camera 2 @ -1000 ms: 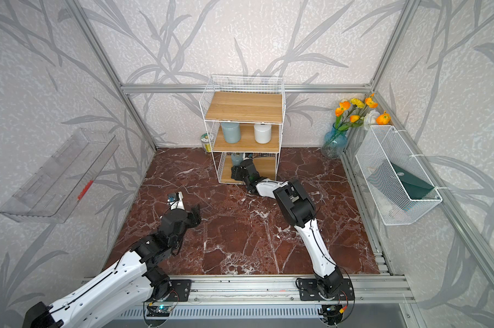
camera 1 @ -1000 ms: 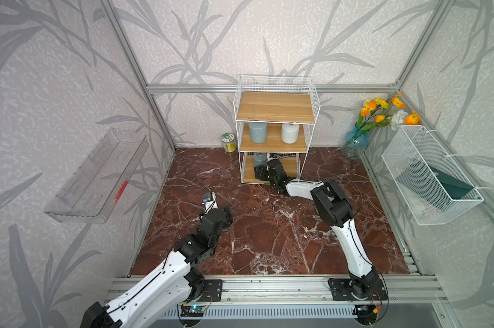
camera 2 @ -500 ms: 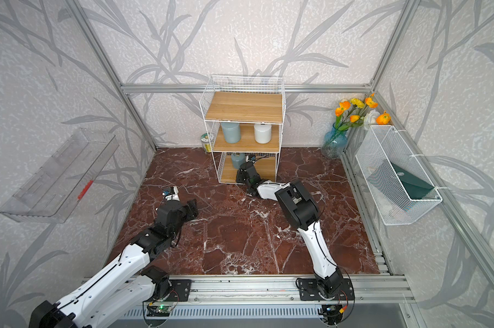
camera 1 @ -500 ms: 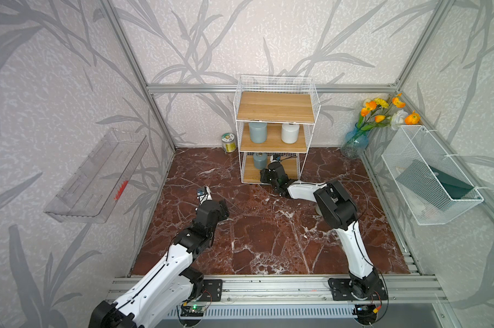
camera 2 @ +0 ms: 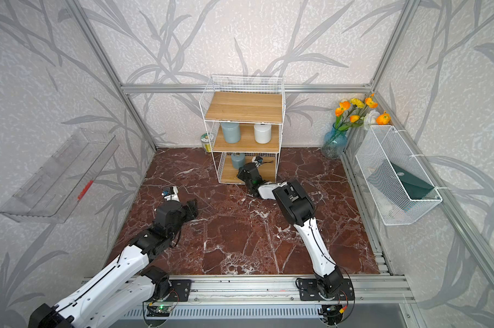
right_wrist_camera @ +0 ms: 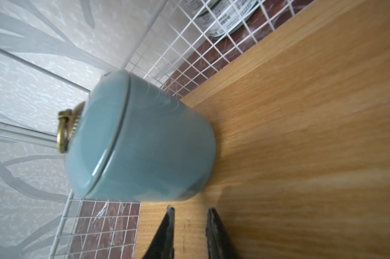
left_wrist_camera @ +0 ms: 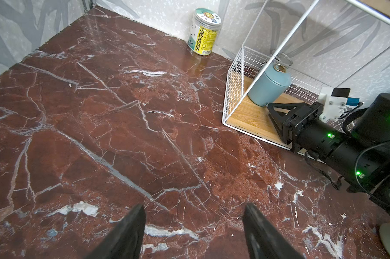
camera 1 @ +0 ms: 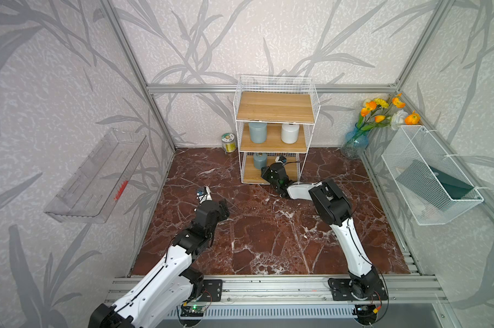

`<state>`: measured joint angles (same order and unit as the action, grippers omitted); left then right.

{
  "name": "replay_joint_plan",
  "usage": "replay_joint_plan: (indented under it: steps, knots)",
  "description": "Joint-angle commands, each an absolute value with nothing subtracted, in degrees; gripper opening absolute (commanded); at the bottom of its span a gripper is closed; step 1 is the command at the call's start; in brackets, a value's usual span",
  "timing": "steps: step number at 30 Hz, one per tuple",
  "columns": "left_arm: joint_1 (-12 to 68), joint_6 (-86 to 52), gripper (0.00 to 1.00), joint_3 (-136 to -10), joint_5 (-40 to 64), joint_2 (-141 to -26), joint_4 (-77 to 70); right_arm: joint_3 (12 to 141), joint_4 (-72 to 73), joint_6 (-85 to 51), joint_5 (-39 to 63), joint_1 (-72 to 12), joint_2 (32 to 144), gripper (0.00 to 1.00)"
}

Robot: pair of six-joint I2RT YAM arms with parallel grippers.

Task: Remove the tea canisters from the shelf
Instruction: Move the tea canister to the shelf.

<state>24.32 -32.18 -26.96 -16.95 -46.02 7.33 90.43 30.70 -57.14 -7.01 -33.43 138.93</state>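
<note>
Since a second ago the left arm has stretched further out over the floor [left_wrist_camera: 100, 112], and the right gripper [left_wrist_camera: 270, 106] has drawn its jaws together on nothing. Nearest, the left gripper [left_wrist_camera: 194, 205] hangs low above the marble with its jaws spread and empty, well apart from the shelf [camera 1: 274, 106]. Further on, the right gripper lies on the bottom board with its tip just beside the foot of the lower canister [left_wrist_camera: 268, 86]; whether it touches I cannot tell. That blue-grey jar stands upright in the board's far corner, close to the mesh side. On the middle board above stand a blue canister [camera 1: 257, 132] and a white canister [camera 1: 290, 132], apart from each other; the top board is bare, and no beige one shows. Beyond the shelf's side the tin [camera 1: 228, 142] sits on the floor by the wall. The lower jar looks glazed, judging by the sheen along its lid [right_wrist_camera: 93, 143]: probably hard, smooth, fairly heavy and breakable if dropped or knocked on the wire. The lid may simply rest on top, so the ring pull [right_wrist_camera: 65, 132] seems a poor hold. Better to reopen the jaws wide and take the body below the seam, from the open front, squarely across its width, since a slick round wall would slide out of an off-centre pinch.
</note>
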Motion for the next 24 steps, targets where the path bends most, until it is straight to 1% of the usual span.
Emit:
replay_joint_plan:
  steps: [1,7,12,24]
  knots:
    - [24.03,-32.78,0.70,-27.07,-16.97,-44.61,8.12,90.87,30.62,-57.22,-12.58,-33.81,137.56,0.26]
    - [23.99,-33.03,0.71,-26.89,-16.74,-44.69,8.26,94.11,28.47,-55.98,-14.36,-33.09,138.82,0.26]
    - [23.86,-33.22,0.71,-27.16,-15.95,-44.91,8.59,93.42,29.69,-56.30,-17.52,-32.49,138.83,0.26]
    - [23.82,-33.92,0.71,-26.81,-15.67,-46.28,8.21,106.59,26.48,-53.71,-14.10,-30.28,145.82,0.26]
